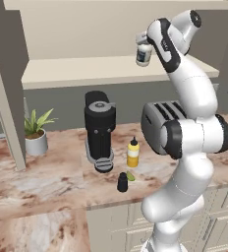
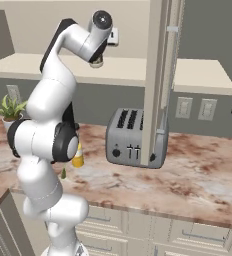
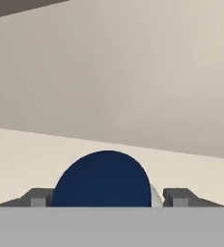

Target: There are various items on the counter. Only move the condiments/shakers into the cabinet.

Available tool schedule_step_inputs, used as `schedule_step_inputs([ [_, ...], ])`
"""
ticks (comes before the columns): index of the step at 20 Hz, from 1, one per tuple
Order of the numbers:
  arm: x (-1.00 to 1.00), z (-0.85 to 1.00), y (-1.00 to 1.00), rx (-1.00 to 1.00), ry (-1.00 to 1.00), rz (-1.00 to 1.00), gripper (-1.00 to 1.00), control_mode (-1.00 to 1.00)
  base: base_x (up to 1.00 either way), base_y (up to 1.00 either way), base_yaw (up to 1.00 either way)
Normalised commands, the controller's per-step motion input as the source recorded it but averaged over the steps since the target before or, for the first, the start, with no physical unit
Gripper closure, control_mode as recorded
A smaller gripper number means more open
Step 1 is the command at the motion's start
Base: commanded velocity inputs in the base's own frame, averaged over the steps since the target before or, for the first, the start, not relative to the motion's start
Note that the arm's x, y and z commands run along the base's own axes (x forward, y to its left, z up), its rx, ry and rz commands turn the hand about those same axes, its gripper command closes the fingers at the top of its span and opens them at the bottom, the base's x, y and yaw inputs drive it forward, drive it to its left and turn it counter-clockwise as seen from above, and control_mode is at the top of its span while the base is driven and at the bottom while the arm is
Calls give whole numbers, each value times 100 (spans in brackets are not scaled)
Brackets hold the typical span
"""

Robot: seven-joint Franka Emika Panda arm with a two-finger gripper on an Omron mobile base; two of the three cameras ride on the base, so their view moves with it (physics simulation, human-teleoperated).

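Observation:
My gripper [image 1: 144, 43] is raised to the cabinet, shut on the white jar [image 1: 144, 55] with the dark blue lid, just over the cream shelf board [image 1: 86, 71]. In the hand view the blue lid [image 3: 102, 178] sits between the two dark fingertips [image 3: 36, 198], with the shelf and back wall behind it. From the right, the jar [image 2: 97, 62] peeks out under the hand. On the counter [image 1: 47, 182] below stand the yellow squeeze bottle [image 1: 132, 153] and the short black shaker [image 1: 122, 182]. The bottle [image 2: 78, 159] also shows behind my arm.
A black coffee machine [image 1: 100, 128] stands left of the bottle, a silver toaster [image 2: 133, 137] to its right, and a potted plant [image 1: 36, 130] far left. A tiny green piece [image 1: 130, 176] lies by the shaker. An upright cabinet panel [image 2: 158, 75] rises in front of the toaster.

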Motion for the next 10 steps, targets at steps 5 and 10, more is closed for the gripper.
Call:
schedule_step_inputs([
  [5, 9, -5, 0, -3, -6, -1, -100, -100, 0, 0, 0],
  [10, 6, -2, 0, -6, -19, -2, -100, -100, 0, 0, 0],
])
